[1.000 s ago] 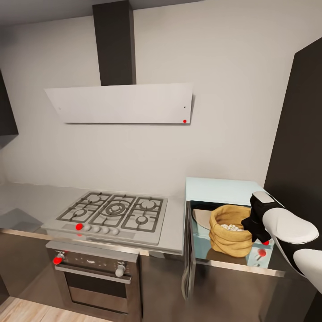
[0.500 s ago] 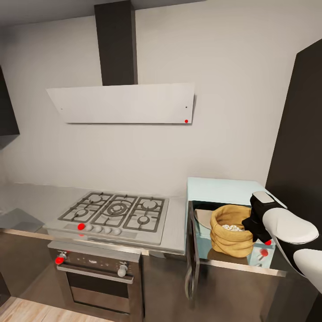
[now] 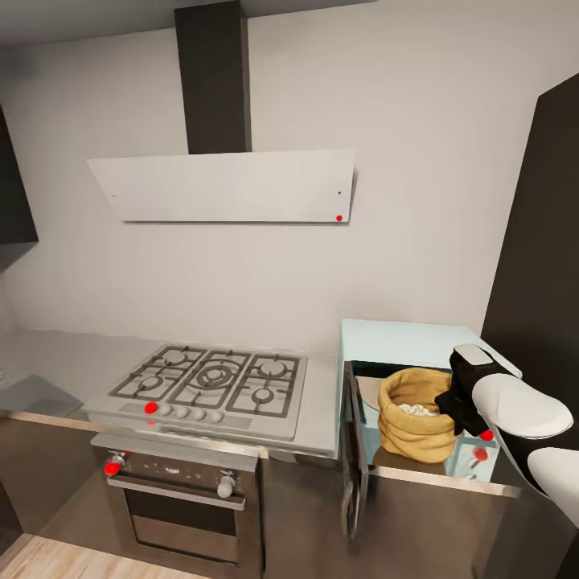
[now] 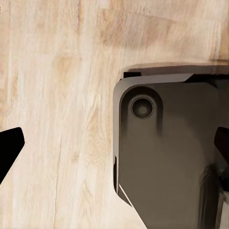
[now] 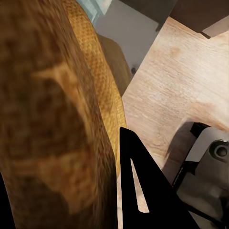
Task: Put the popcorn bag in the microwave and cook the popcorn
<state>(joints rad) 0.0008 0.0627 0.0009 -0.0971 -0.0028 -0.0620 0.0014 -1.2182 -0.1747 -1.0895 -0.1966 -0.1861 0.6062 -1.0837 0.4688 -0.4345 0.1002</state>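
Note:
The tan popcorn bag (image 3: 414, 426) hangs upright at the open mouth of the pale blue microwave (image 3: 402, 338), with whitish popcorn (image 3: 416, 409) in its top. My right gripper (image 3: 452, 402) is shut on the bag's right rim. In the right wrist view the bag's woven side (image 5: 62, 119) sits against a black finger (image 5: 138, 191). The microwave's dark-framed door (image 3: 354, 462) stands swung out to the left, almost edge-on. My left gripper (image 4: 114, 145) is open over the wooden floor, away from the pale grey countertop (image 3: 48, 354).
A steel gas hob (image 3: 211, 384) lies left of the microwave, with a dark oven (image 3: 181, 507) below and a slanted white hood (image 3: 225, 186) above. A tall black cabinet (image 3: 539, 265) stands at the right. The robot's dark base (image 4: 167, 152) shows below the left gripper.
The whole picture has drifted slightly right, so the camera moved. The microwave door now looks slightly less edge-on. The right gripper still holds the bag at the same spot in the picture.

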